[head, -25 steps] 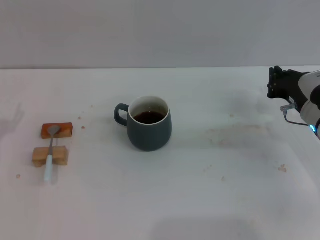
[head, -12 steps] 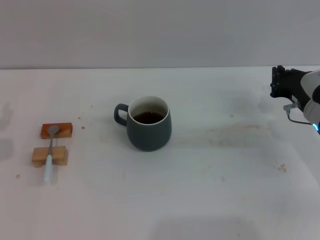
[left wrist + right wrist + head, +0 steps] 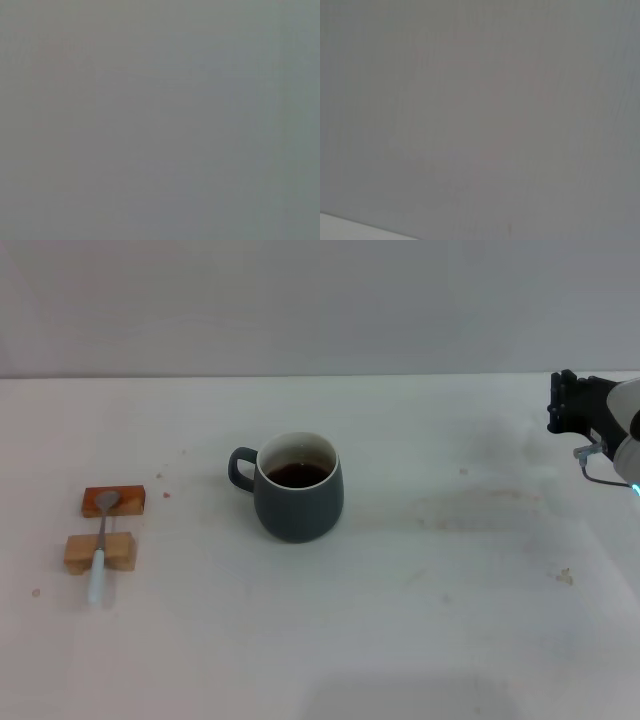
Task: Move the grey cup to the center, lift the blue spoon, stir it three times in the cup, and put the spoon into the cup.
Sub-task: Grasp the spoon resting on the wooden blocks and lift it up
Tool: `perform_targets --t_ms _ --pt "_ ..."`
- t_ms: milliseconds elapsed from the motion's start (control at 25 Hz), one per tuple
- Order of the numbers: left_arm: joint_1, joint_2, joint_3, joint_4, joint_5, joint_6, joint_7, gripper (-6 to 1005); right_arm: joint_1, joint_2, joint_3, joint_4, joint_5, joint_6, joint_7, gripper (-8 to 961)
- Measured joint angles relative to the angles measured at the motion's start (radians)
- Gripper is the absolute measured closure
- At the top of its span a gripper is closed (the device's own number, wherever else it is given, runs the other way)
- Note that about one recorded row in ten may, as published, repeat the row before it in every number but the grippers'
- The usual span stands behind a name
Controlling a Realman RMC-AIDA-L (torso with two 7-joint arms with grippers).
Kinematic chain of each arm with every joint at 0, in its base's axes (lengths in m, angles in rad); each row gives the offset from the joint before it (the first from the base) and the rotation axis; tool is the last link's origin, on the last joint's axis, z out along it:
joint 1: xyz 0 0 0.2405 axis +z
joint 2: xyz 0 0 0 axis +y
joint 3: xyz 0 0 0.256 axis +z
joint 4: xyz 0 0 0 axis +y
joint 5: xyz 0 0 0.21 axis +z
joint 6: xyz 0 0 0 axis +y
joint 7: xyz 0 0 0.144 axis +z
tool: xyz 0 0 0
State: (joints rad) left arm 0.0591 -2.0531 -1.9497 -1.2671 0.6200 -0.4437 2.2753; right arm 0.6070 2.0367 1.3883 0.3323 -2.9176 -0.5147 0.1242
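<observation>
right arm (image 3: pixel 612 425): black end section, white rounded casing, thin cable, small cyan light.

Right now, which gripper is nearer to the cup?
Right. The right gripper is at the table's far right edge, well apart from the cup. The left gripper is not in view.

The head view looks forward and down from above onto the white table (image 3: pixel 400 620), taking in its far edge and the wall behind. The left wrist view faces only a blank grey surface. The right wrist view shows pale, featureless surface; no shared area is identifiable.
</observation>
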Motion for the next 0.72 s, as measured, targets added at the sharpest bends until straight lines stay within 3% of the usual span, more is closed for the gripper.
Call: perform_targets --t_ms 120,160,400,440,520,560,720 --pt "-0.004 0.001 0.004 -0.005 0.046 -0.005 -0.016 159 0.008 -0.005 0.0 0.001 0.0 0.012 0.0 886" --pt "-0.011 -0.001 0.005 -0.016 0.121 0.037 -0.063 159 0.012 -0.007 0.0 0.004 0.0 0.018 0.0 886" --pt "-0.021 -0.007 -0.026 -0.005 0.126 0.043 -0.132 160 0.025 -0.012 0.001 0.001 0.0 0.021 0.0 887" --pt "-0.027 -0.007 -0.068 0.049 0.073 -0.114 -0.163 160 0.028 -0.014 0.001 -0.001 0.0 0.021 0.0 887" --pt "-0.032 -0.002 -0.08 0.073 0.068 -0.206 -0.194 160 0.037 -0.018 0.002 -0.004 0.0 0.021 0.0 887" --pt "-0.041 0.009 -0.097 0.097 0.097 -0.321 -0.25 160 0.04 -0.019 0.002 -0.007 0.0 0.021 0.0 887" --pt "-0.053 0.017 -0.101 0.085 0.218 -0.396 -0.297 160 0.048 -0.021 0.003 -0.012 0.0 0.021 0.0 887"
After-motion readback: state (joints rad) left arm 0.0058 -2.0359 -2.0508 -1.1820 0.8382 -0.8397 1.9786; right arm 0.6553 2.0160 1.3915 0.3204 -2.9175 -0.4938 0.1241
